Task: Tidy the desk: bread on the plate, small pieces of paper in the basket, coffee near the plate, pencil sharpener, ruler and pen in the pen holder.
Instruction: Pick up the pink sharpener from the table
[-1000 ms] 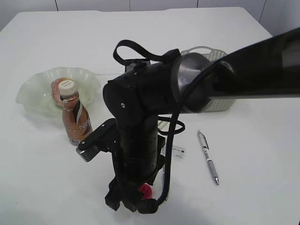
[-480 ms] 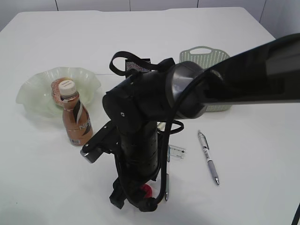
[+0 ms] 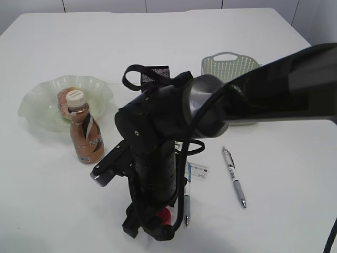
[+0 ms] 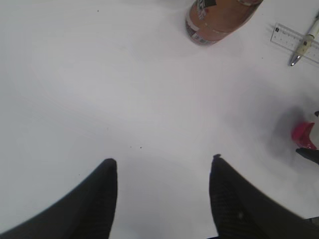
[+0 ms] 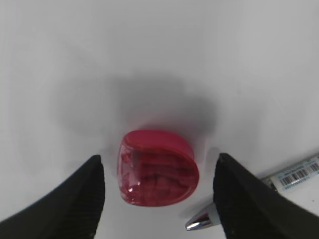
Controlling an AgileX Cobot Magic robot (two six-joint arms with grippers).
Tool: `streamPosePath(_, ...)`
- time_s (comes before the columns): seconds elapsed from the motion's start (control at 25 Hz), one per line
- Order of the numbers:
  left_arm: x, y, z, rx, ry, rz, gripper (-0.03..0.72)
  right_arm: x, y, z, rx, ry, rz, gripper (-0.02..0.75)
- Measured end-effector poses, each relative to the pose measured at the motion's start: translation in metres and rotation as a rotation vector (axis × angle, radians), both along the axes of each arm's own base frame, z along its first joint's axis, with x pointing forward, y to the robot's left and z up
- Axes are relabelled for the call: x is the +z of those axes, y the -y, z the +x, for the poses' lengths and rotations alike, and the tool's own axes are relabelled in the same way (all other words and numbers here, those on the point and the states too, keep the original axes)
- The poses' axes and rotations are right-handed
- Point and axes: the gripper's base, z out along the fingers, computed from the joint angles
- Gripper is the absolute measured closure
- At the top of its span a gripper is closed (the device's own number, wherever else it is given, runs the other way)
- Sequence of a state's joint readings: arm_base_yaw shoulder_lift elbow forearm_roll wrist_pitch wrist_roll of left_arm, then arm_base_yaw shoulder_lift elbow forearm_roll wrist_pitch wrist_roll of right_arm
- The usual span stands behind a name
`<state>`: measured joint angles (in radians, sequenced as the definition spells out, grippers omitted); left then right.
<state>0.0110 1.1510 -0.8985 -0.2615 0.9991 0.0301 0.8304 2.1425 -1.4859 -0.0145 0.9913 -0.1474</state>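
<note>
My right end effector (image 5: 157, 199) hangs spread, gripping nothing, with the red pencil sharpener (image 5: 157, 167) lying on the table (image 5: 75, 59) straight below, centred between its fingers; my left end effector (image 4: 162, 191), also spread, is farther off.

Lighting is bright, even and diffuse from above. The white desk (image 3: 47, 200) runs near overexposed in all views, its surface detail washed out. Shadows are soft and grey: a smudge behind the red sharpener (image 5: 157, 167) in the right wrist view, another beside it in the left wrist view. The exterior view is slightly soft and grainy. Both wrist views blur the near dark fingers (image 4: 94, 204). A small highlight sits on the pen (image 5: 199, 220) tip.
</note>
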Motion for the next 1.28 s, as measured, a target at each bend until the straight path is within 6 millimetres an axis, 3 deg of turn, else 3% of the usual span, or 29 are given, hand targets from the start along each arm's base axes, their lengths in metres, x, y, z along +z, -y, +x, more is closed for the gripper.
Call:
streamPosePath(0.32, 0.000, 0.000, 0.000, 0.000, 0.000, 0.000, 0.255, -0.009, 0.000, 0.000, -0.002, -0.017, -0.014, 0.239)
streamPosePath(0.6, 0.000, 0.000, 0.000, 0.000, 0.000, 0.000, 0.255, -0.011, 0.000, -0.001, -0.004, -0.026, -0.021, 0.372)
streamPosePath(0.96, 0.000, 0.000, 0.000, 0.000, 0.000, 0.000, 0.255, -0.011, 0.001, -0.002, -0.008, -0.043, -0.029, 0.380)
streamPosePath(1.08, 0.000, 0.000, 0.000, 0.000, 0.000, 0.000, 0.255, 0.000, 0.002, -0.002, -0.019, -0.034, -0.006, 0.380)
streamPosePath(1.28, 0.000, 0.000, 0.000, 0.000, 0.000, 0.000, 0.255, 0.043, 0.024, 0.016, -0.100, -0.002, 0.102, 0.381)
